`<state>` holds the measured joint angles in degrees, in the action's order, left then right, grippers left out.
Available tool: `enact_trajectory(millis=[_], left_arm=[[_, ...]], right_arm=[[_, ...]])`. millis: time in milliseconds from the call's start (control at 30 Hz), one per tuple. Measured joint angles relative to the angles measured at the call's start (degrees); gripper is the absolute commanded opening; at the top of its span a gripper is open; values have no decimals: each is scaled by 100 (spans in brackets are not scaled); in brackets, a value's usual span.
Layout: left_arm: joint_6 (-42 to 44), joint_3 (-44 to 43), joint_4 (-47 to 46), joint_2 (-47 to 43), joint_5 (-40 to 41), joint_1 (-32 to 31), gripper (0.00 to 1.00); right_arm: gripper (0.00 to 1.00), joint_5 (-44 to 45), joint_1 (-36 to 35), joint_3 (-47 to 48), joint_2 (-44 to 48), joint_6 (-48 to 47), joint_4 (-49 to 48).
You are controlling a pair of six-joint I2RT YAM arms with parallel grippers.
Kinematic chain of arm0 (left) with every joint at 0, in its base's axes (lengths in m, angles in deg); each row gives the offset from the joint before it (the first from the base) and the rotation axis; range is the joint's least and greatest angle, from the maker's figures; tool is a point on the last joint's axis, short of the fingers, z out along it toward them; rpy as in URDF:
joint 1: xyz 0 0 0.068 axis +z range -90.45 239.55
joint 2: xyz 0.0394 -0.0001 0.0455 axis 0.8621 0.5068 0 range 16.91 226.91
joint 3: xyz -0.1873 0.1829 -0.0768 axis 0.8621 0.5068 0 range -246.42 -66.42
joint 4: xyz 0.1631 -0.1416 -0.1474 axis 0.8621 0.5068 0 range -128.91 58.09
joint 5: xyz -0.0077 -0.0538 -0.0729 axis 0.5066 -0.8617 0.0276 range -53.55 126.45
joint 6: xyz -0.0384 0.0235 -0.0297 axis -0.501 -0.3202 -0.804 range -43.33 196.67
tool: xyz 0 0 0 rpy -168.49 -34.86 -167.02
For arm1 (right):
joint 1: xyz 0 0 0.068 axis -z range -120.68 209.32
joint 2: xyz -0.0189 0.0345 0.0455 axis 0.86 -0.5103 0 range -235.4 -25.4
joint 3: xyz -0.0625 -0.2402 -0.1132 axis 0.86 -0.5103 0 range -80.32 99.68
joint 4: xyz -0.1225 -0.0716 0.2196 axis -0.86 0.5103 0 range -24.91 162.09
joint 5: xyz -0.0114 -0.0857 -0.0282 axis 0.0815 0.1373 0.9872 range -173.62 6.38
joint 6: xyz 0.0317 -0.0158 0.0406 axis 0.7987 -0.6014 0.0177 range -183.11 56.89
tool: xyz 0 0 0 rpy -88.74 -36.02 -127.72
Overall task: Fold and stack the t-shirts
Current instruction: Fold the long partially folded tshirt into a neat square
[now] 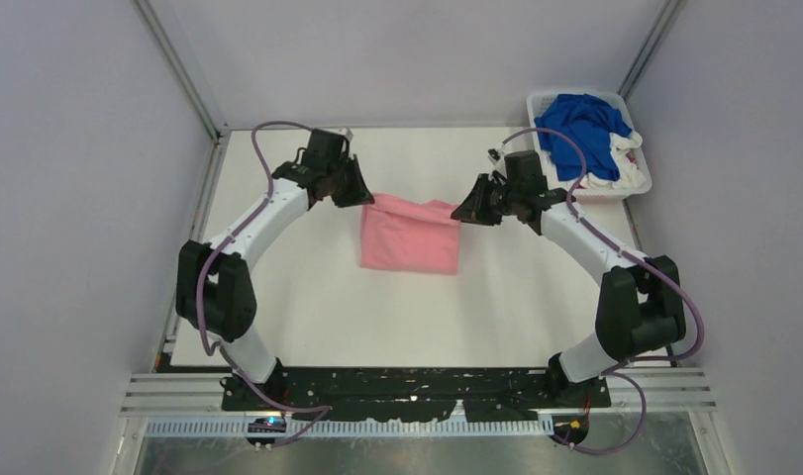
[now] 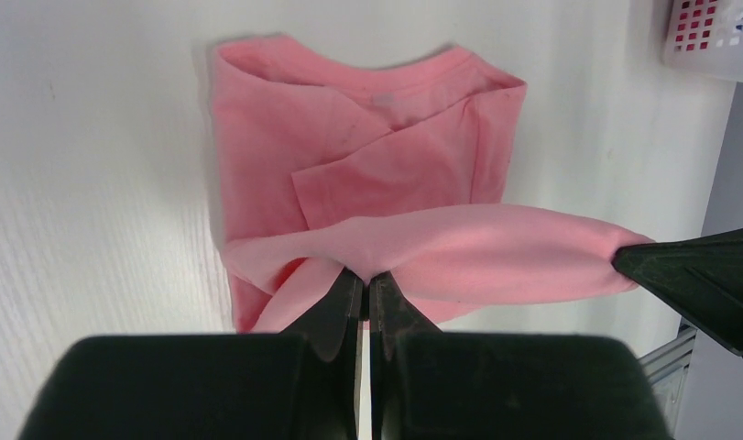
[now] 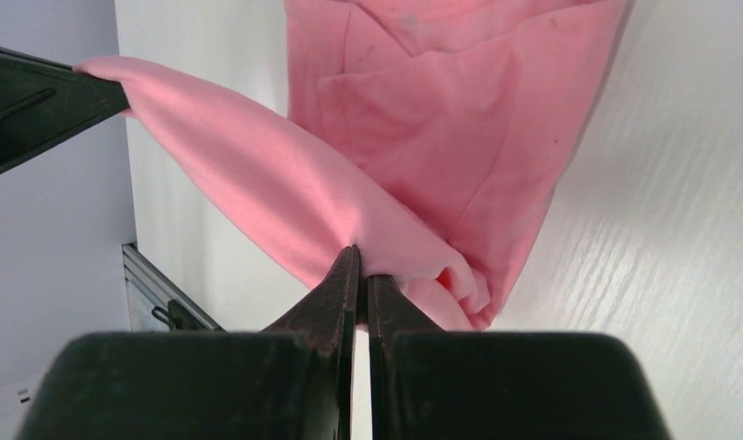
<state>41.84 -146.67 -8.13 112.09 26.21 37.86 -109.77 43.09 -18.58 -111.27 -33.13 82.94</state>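
Presently, item by item:

- pink t-shirt (image 1: 410, 242): lies mid-table (image 1: 308, 307) with its sleeves folded inward. The collar end lies flat, and the opposite edge is raised off the surface in a sagging band. The layers beneath that band are hidden.
- left gripper (image 2: 366, 280): jaws pressed together on one end of the raised band. From above its tips are in view.
- right gripper (image 3: 358, 261): jaws likewise pinched on the other end of the band.
- basket (image 1: 643, 183): white and slatted, at the far right corner. In the left wrist view only a corner of it shows.
- blue t-shirt (image 1: 580, 129): heaped on top in the basket.
- white t-shirts (image 1: 627, 170): in the basket and mostly buried under the blue, so the number cannot be told.
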Motion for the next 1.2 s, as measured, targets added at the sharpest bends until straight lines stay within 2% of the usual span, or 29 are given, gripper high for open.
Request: enact_trajectory(millis=[600, 667, 700, 733, 767, 800, 833, 867, 900, 933, 1067, 1200], left_arm=[[85, -1779, 422, 2100, -372, 299, 2], [83, -1941, 483, 2273, -389, 306, 14], [83, -2035, 516, 2374, -393, 306, 23], [85, -2127, 542, 2465, -396, 306, 34], [103, -2212, 575, 2551, -400, 308, 50], [92, -2280, 601, 2608, -396, 310, 65], [111, -2378, 658, 2677, -409, 319, 76], [109, -2441, 684, 2712, -415, 326, 87], [98, -2500, 717, 2732, -424, 339, 96], [90, -2540, 737, 2734, -431, 352, 99], [48, -2531, 664, 2640, -479, 393, 100], [17, -2072, 387, 2310, -697, 398, 100]], right_arm=[[6, -28, 345, 1084, -1860, -11, -240], [12, -11, 374, 1161, -2033, -9, -260], [21, -2, 385, 1196, -2092, -7, -264], [39, 9, 400, 1250, -2181, 7, -278], [49, 13, 413, 1311, -2256, 13, -280], [68, 28, 426, 1368, -2312, 55, -284], [78, 48, 442, 1456, -2385, 28, -278], [98, 52, 455, 1532, -2439, 72, -280], [99, 83, 472, 1622, -2492, 44, -282], [96, 109, 483, 1687, -2514, 44, -282], [95, 243, 516, 1729, -2430, -7, -297], [95, 197, 516, 1349, -2081, -7, -450]])
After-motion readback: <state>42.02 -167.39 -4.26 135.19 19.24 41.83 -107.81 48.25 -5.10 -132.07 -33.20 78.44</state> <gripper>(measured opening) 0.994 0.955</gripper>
